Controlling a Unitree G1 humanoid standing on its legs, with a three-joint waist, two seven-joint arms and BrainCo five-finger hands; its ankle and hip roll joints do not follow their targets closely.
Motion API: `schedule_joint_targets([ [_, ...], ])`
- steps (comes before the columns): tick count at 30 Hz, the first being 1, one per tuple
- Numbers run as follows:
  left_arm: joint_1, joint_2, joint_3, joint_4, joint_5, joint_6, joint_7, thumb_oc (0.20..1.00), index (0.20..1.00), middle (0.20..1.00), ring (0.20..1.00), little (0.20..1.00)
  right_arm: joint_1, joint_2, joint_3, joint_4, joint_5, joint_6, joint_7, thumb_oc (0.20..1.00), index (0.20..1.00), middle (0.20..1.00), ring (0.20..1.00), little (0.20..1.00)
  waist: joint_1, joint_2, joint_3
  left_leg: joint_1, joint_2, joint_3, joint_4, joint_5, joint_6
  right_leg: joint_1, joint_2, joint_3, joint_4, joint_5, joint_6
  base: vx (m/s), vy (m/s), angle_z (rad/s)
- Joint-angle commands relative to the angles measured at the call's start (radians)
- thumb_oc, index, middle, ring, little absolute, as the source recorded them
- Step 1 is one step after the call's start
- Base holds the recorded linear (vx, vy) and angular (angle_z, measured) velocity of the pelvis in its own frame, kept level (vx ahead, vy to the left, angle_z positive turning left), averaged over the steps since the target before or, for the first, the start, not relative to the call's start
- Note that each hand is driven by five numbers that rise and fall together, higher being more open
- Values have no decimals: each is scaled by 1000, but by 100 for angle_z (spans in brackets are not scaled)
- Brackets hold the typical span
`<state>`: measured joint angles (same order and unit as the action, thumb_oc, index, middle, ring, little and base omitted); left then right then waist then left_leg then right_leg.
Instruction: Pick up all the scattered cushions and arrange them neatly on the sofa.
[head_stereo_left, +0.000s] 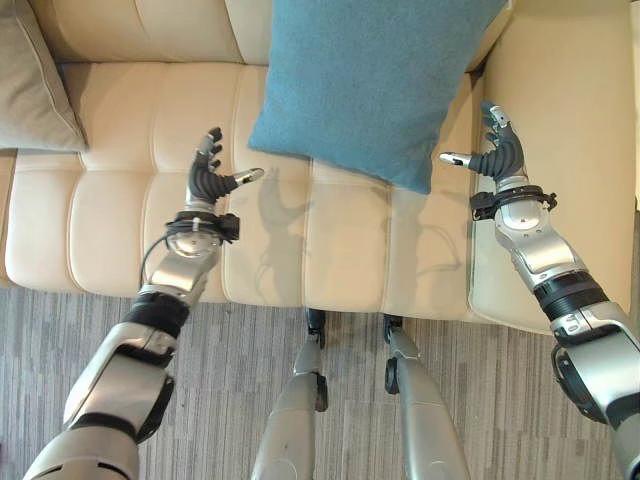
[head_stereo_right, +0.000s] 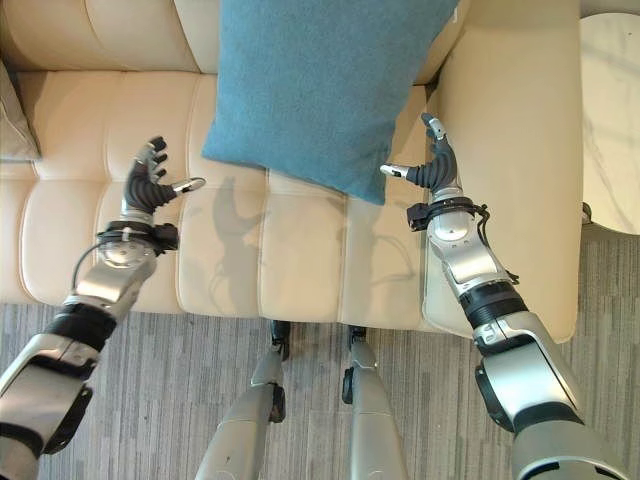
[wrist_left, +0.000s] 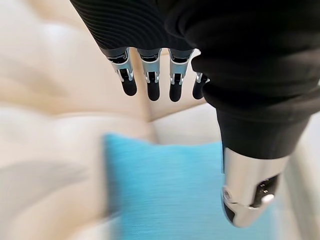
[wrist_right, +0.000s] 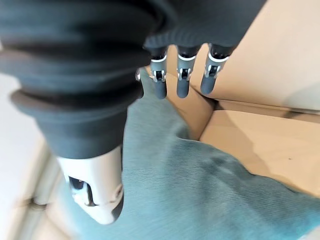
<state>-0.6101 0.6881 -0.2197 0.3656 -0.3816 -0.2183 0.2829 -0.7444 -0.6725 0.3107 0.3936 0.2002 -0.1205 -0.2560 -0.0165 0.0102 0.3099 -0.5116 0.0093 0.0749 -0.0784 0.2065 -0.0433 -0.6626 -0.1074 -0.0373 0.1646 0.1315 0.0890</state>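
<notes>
A blue cushion (head_stereo_left: 375, 85) leans against the back of the cream sofa (head_stereo_left: 120, 200), its lower corner on the seat near the right armrest. My left hand (head_stereo_left: 210, 178) hovers open over the seat, to the left of the cushion and clear of it. To the cushion's right my right hand (head_stereo_left: 497, 152) is open beside the armrest, its thumb pointing at the lower corner without touching. The blue cushion (wrist_left: 175, 190) also lies past my left fingers (wrist_left: 150, 82) in the left wrist view. A grey cushion (head_stereo_left: 35, 85) rests at the sofa's far left.
The sofa's wide right armrest (head_stereo_left: 560, 90) stands just beyond my right hand. A striped grey carpet (head_stereo_left: 230, 400) lies in front of the sofa. A pale marble-like surface (head_stereo_right: 610, 110) shows to the right of the armrest.
</notes>
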Motion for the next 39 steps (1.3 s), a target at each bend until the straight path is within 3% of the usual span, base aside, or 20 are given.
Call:
schedule_joint_targets([
  [1,57,25,78,-46,55,-76,-50,1000,1000,1000,1000,1000,99,-71,-67,-118,-73,-81,62,1000,1000,1000,1000,1000,-5,-30,-19,111,-11,-5,104,-195,-41,150,-36,-21,-189,50,85,-6,25,-9],
  [2,208,-5,142,-104,29,-69,-94,1000,1000,1000,1000,1000,258,-57,-141,-181,-71,-84,102,1000,1000,1000,1000,1000,-10,-42,-29,143,-11,0,127,-216,-33,194,-44,-24,-186,45,85,-6,25,-8],
  [3,208,-5,142,-104,29,-69,-94,1000,1000,1000,1000,1000,258,-57,-141,-181,-71,-83,102,1000,1000,1000,1000,1000,-10,-42,-30,142,-12,0,126,-215,-33,193,-44,-24,-186,45,85,1,47,-6],
  [6,462,-80,225,-146,30,-37,-170,1000,1000,1000,1000,1000,529,-5,-260,-252,-70,-75,177,1000,1000,1000,1000,1000,-19,-50,-43,204,-9,8,157,-250,-21,269,-51,-31,-175,20,84,35,77,-5],
  [7,599,-98,255,-60,132,-4,-212,1000,1000,1000,1000,1000,694,50,-324,-197,-99,-66,218,1000,1000,1000,1000,1000,-32,-55,-81,273,-7,16,154,-262,-14,338,-55,-33,-174,9,90,57,105,-3],
  [10,684,-120,275,-18,185,17,-239,1000,1000,1000,1000,1000,776,61,-333,-144,-166,-57,235,1000,1000,1000,1000,1000,-38,-53,-113,317,-9,20,147,-269,-7,381,-55,-37,-179,4,95,38,88,0],
  [16,810,-195,274,132,269,63,-268,1000,1000,1000,1000,1000,874,176,-336,93,-173,-8,259,1000,1000,1000,1000,1000,-51,-67,-159,401,-17,42,154,-296,12,439,-50,-17,-177,11,100,-52,95,-7],
  [19,810,-191,244,203,322,63,-253,1000,1000,1000,1000,1000,826,188,-272,206,-226,7,242,1000,1000,1000,1000,1000,-55,-80,-159,424,-30,71,121,-278,26,404,-46,1,-185,101,140,-274,117,-40],
  [21,803,-187,236,199,319,61,-251,1000,1000,1000,1000,1000,815,191,-257,207,-237,5,235,1000,1000,1000,1000,1000,-45,-76,-152,422,-24,72,114,-264,29,400,-41,-13,-174,79,139,-286,51,-69],
  [22,801,-188,233,186,307,63,-244,1000,1000,1000,1000,1000,809,200,-247,203,-230,9,232,1000,1000,1000,1000,1000,-26,-60,-142,409,-5,82,103,-230,34,407,-42,-59,-51,4,118,-257,45,-46],
  [23,801,-188,233,186,307,63,-244,1000,1000,1000,1000,1000,809,200,-247,203,-230,9,232,1000,1000,1000,1000,1000,-26,-61,-143,409,-5,82,103,-230,34,406,-42,-59,-50,4,118,-394,74,-27],
  [25,804,-190,232,172,298,69,-237,1000,1000,1000,1000,1000,823,208,-250,200,-216,8,225,1000,1000,1000,1000,1000,-1,-34,-149,410,26,88,67,-190,41,439,-30,-75,152,-95,85,-270,31,-21],
  [28,803,-196,239,175,289,75,-231,1000,1000,1000,1000,1000,839,225,-263,208,-213,10,220,1000,1000,1000,1000,1000,16,-26,-172,413,35,71,34,-161,40,507,-12,-20,324,-123,78,-227,-91,-10],
  [29,804,-200,241,166,282,76,-226,1000,1000,1000,1000,1000,844,227,-272,199,-209,8,212,1000,1000,1000,1000,1000,22,-37,-178,402,34,66,37,-149,31,554,0,-3,285,-138,76,-245,-267,-6],
  [30,794,-210,240,159,268,72,-215,1000,1000,1000,1000,1000,847,231,-276,205,-196,12,205,1000,1000,1000,1000,1000,36,-56,-186,369,32,58,47,-126,13,625,35,11,143,-224,46,-272,-319,9],
  [31,783,-212,238,168,268,69,-208,1000,1000,1000,1000,1000,837,230,-274,211,-184,12,203,1000,1000,1000,1000,1000,44,-55,-191,336,42,61,48,-104,2,645,57,19,65,-241,36,-195,-227,14],
  [35,767,-227,232,170,255,70,-201,1000,1000,1000,1000,1000,826,220,-283,207,-156,14,192,1000,1000,1000,1000,1000,40,-48,-192,264,63,73,58,-61,-32,671,95,19,-91,-250,2,-276,-177,0],
  [36,753,-228,230,164,250,71,-198,1000,1000,1000,1000,1000,817,204,-294,204,-142,17,182,1000,1000,1000,1000,1000,35,-45,-173,225,67,78,94,-52,-56,661,94,5,-125,-227,-4,-242,-77,16],
  [37,753,-228,230,164,250,71,-198,1000,1000,1000,1000,1000,816,203,-294,204,-142,17,182,1000,1000,1000,1000,1000,33,-44,-174,221,68,76,99,-54,-56,660,95,3,-126,-227,-4,-367,-92,32],
  [39,747,-229,228,166,254,71,-202,1000,1000,1000,1000,1000,811,191,-295,199,-142,19,183,1000,1000,1000,1000,1000,20,-52,-164,231,48,61,163,-114,-45,639,76,-14,-134,-198,-5,-275,-20,35],
])
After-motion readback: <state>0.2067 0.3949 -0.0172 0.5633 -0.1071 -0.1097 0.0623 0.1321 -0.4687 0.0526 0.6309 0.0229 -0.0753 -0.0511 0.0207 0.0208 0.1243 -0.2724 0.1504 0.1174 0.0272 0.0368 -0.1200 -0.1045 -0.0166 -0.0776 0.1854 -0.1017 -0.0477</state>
